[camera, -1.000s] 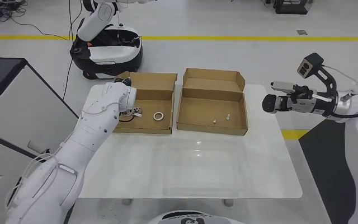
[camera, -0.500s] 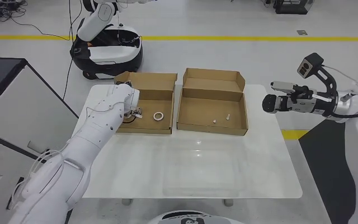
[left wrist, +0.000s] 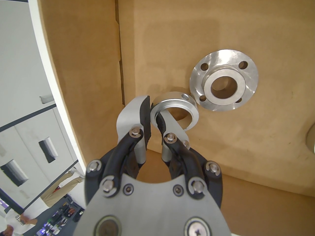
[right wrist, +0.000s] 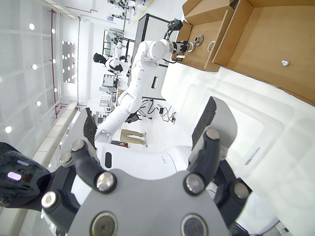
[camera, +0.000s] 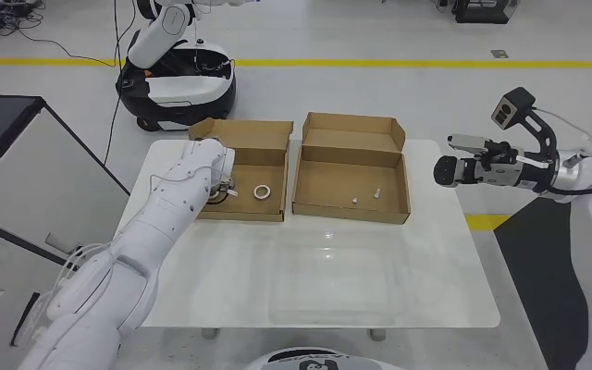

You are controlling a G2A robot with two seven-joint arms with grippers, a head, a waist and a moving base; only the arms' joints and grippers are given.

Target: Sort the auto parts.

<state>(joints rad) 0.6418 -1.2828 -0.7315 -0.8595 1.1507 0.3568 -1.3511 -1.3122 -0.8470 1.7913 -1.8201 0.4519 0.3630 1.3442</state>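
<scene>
Auto parts lie sorted in two open cardboard boxes, side by side on the white table (camera: 444,250).

- Left box (camera: 236,215): matte brown card. It holds a brushed-metal flange (left wrist: 224,79), a round disc with bolt holes and a raised hub.
- Just beside the flange is a smooth metal collar (left wrist: 176,109), with a threaded hole in its rim.
- A thin white ring (camera: 263,191) lies apart from both.
- Right box (camera: 350,215): two small pale bolts (camera: 376,193).

Left gripper (left wrist: 152,112) pinches the collar's wall, one pad outside and one in the bore. You cannot tell whether the collar rests on the box floor.

Right gripper (right wrist: 150,109) is spread and empty, off the table's right edge.

Step, as judged: setting the collar down with the ring-shaped parts. Next you will likely want to part the pads and withdraw without dragging the collar into the flange.
</scene>
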